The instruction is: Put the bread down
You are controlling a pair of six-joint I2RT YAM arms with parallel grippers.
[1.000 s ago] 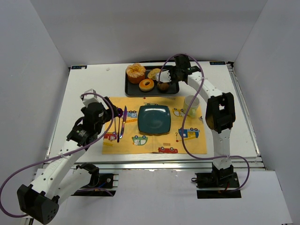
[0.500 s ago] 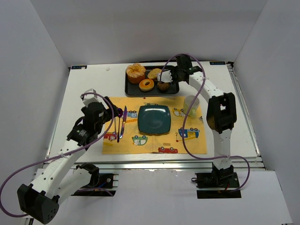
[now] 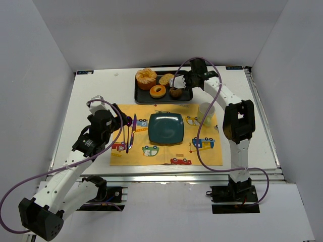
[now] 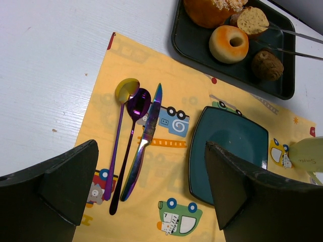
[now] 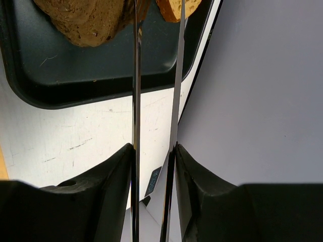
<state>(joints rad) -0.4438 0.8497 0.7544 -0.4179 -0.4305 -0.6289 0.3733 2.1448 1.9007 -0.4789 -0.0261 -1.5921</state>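
Note:
The bread (image 3: pixel 166 78), an oval tan slice with a brown crust, lies on the black tray (image 3: pixel 139 96) at the back, beside a ring donut (image 3: pixel 158 91) and a dark muffin (image 3: pixel 175 92). My right gripper (image 3: pixel 187 79) holds metal tongs (image 5: pixel 135 91), whose tips reach the bread (image 5: pixel 174 7) and the muffin (image 5: pixel 86 20). I cannot tell whether the tongs grip the bread. My left gripper (image 3: pixel 126 123) is open and empty above the yellow placemat (image 4: pixel 166 171). The bread also shows in the left wrist view (image 4: pixel 252 20).
A teal square plate (image 3: pixel 166 128) sits in the middle of the placemat. Two spoons and a knife (image 4: pixel 136 141) lie left of it. A pale cup (image 3: pixel 206 113) stands right of the plate. A large bun (image 3: pixel 146 78) fills the tray's left end.
My right gripper with the tongs has shifted very slightly toward the far edge. The left arm has not moved.

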